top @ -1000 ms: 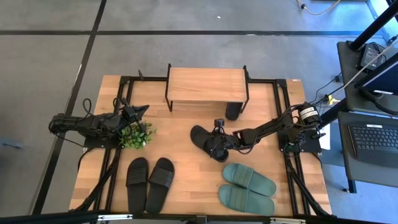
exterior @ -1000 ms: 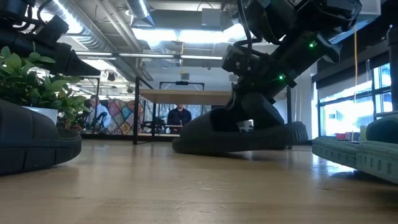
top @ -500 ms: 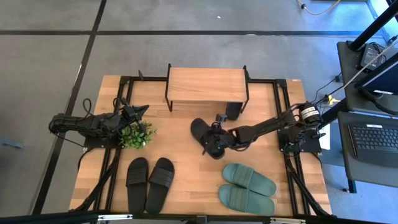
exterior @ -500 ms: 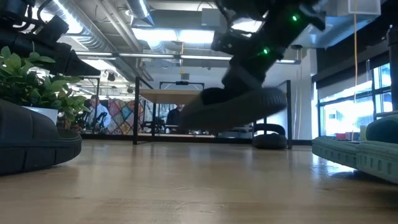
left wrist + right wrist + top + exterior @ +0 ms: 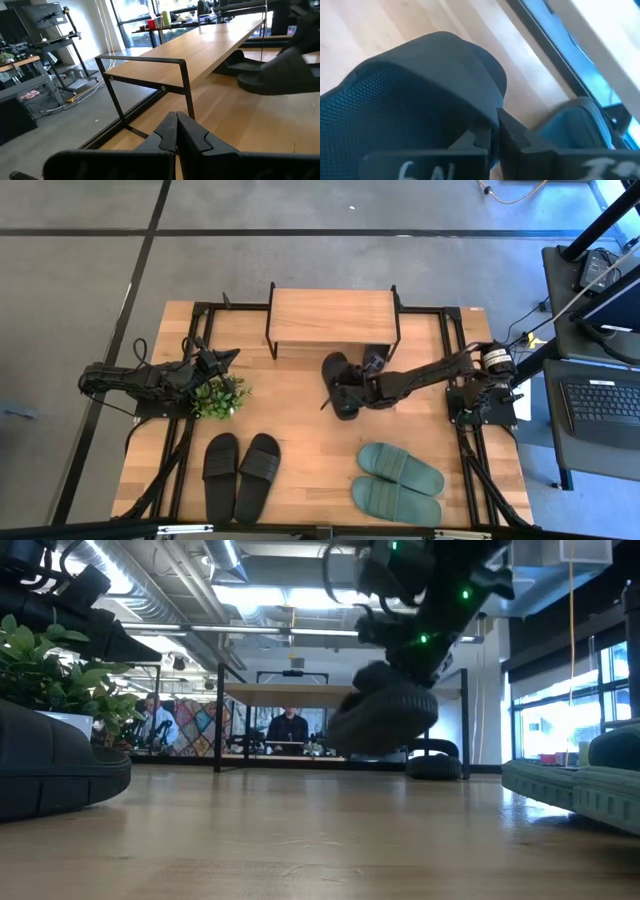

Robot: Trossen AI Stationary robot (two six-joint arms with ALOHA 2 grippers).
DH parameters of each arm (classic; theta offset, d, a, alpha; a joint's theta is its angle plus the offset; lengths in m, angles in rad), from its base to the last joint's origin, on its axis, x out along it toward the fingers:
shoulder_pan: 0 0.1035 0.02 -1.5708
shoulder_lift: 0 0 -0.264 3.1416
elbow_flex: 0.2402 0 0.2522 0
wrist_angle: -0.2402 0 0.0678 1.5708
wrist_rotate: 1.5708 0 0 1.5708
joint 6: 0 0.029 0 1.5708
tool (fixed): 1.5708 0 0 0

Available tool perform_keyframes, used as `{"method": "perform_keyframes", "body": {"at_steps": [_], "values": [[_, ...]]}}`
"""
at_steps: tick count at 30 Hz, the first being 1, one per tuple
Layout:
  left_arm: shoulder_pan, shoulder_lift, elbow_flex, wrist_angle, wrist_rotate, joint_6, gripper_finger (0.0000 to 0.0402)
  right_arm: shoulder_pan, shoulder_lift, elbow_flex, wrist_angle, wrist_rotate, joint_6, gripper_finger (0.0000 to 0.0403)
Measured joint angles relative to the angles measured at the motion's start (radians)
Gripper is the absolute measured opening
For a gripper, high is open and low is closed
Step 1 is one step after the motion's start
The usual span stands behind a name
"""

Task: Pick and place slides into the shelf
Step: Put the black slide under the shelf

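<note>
One black slide (image 5: 338, 384) hangs clamped in my right pincer (image 5: 362, 384) just in front of the shelf (image 5: 332, 317) from above; my left pincer (image 5: 226, 358) waits closed beside the plant (image 5: 220, 396). The low view shows that slide clear of the tabletop (image 5: 320, 840). My right wrist view shows the strap pinched.

- You have a wooden table (image 5: 300, 470) carrying everything.
- At its far edge stands the low shelf (image 5: 332, 317), with one black slide (image 5: 376, 356) lying under its right end.
- A small plant (image 5: 221, 395) sits at the left.
- Near left lies a black pair (image 5: 241, 474); near right, a green pair (image 5: 398, 482).
</note>
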Motion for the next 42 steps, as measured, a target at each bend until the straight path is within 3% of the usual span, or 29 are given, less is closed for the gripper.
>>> {"method": "perform_keyframes", "body": {"at_steps": [11, 21, 42], "values": [[0.000, 0.000, 0.000, 0.000, 0.000, 0.000, 0.0000, -0.069, 0.000, -0.137, 0.146, 0.014, 0.031, 0.0013], [0.000, 0.000, 0.000, 0.000, 0.000, 0.000, 0.0000, -0.091, -0.001, -0.174, 0.146, 0.024, 0.098, 0.0013], [0.000, 0.000, 0.000, 0.000, 0.000, 0.000, 0.0000, -0.049, 0.001, -0.130, -0.052, 0.014, 0.207, 0.0013]]}}
